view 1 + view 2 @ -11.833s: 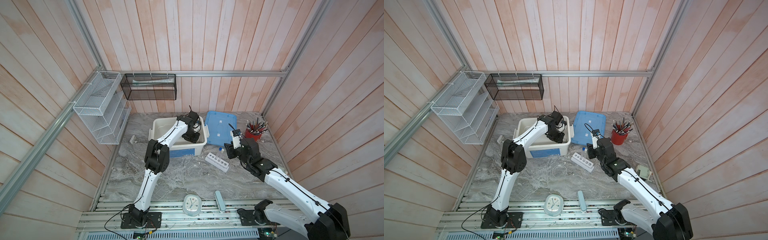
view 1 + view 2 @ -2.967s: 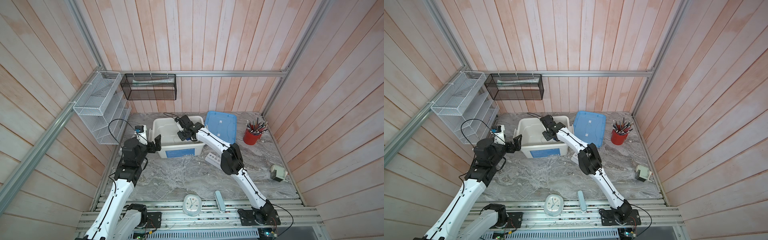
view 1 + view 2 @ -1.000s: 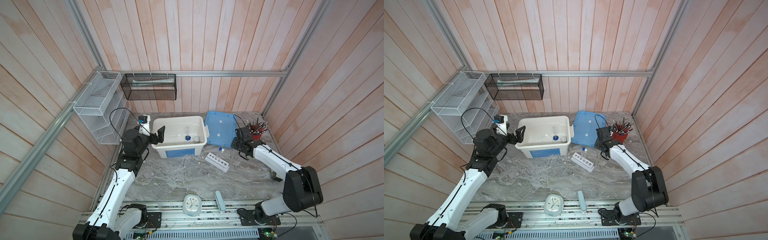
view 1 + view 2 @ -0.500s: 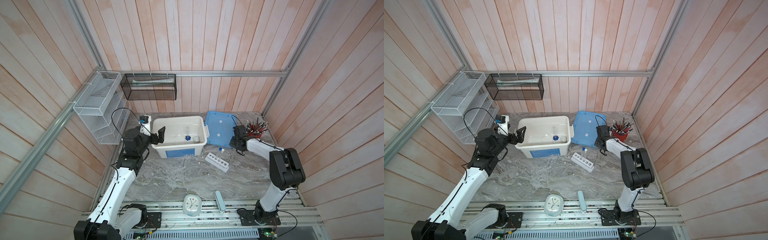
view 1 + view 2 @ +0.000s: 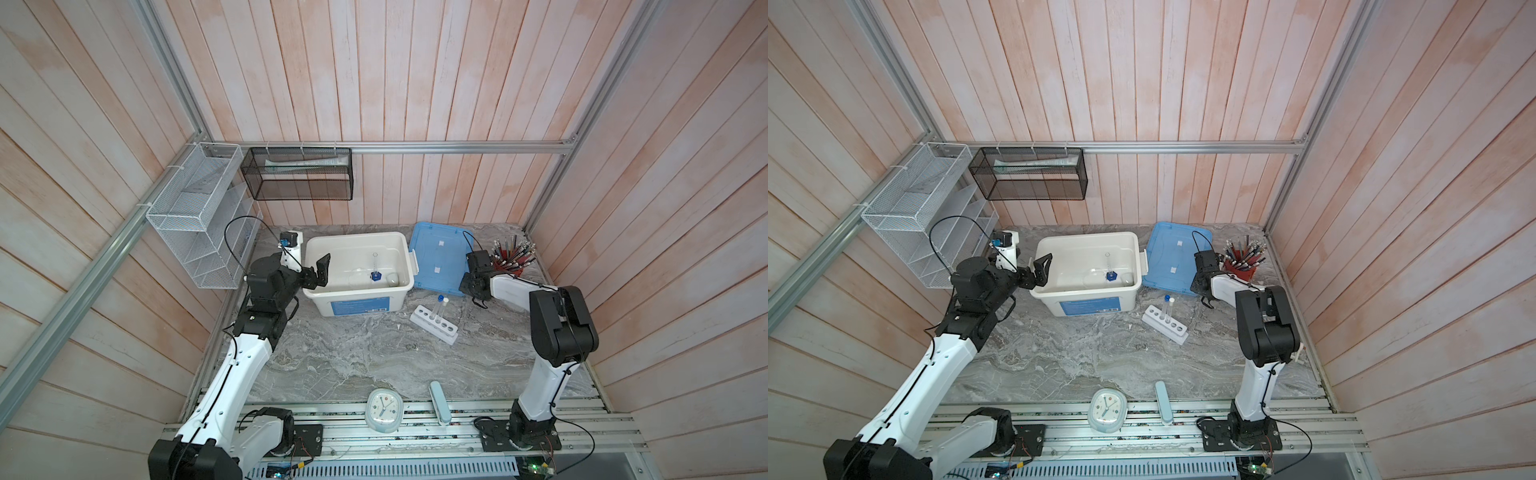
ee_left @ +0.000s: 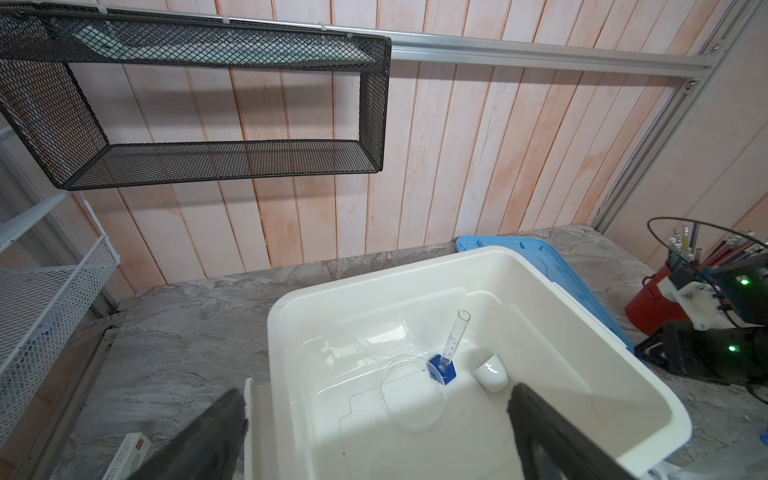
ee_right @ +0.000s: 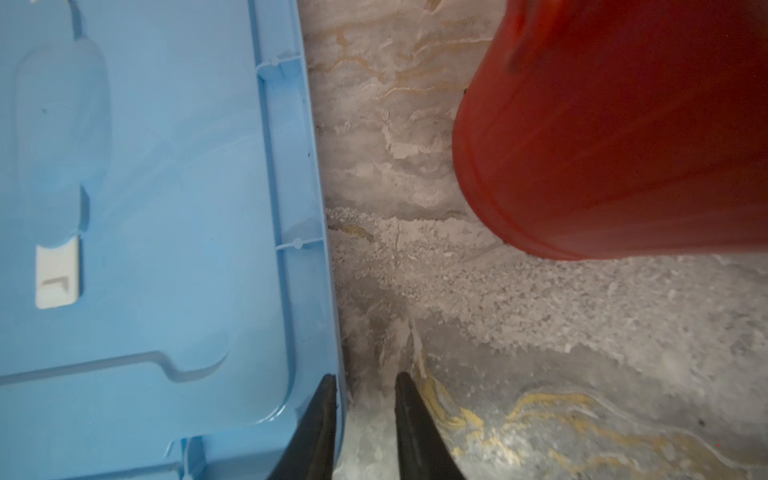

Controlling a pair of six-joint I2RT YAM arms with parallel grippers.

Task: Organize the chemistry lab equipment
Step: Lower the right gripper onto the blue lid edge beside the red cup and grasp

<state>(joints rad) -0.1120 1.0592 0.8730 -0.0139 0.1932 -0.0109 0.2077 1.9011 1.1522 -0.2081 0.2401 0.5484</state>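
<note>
The white bin (image 5: 357, 243) holds the blue-hexagon-based vessel (image 5: 376, 275) (image 6: 446, 353), the clear petri dish (image 6: 413, 390) and the small white dish (image 6: 492, 372). On the table in front of the bin, the white rack (image 5: 434, 326) carries the blue-capped tube (image 5: 439, 298) and the white-capped tube (image 5: 445, 300), both upright. My left gripper (image 5: 318, 272) (image 6: 376, 392) hangs wide open and empty over the bin's left rim. My right gripper (image 5: 467, 286) (image 7: 365, 377) sits low at the blue lid's (image 7: 166, 208) right edge. Its jaws stand a narrow gap apart, one over the rim, one over bare table.
The red cup of pens (image 5: 511, 257) (image 7: 623, 124) stands close beside my right gripper. A round clock (image 5: 383, 411) and a pale blue case (image 5: 438, 401) lie at the front edge. A white wire shelf (image 5: 195, 216) and a black mesh basket (image 5: 297, 174) hang on the walls.
My right gripper has come down to the lid's edge, its jaws have narrowed, and that arm's elbow has folded upright. The left arm has risen and moved left, and its jaws have opened wide.
</note>
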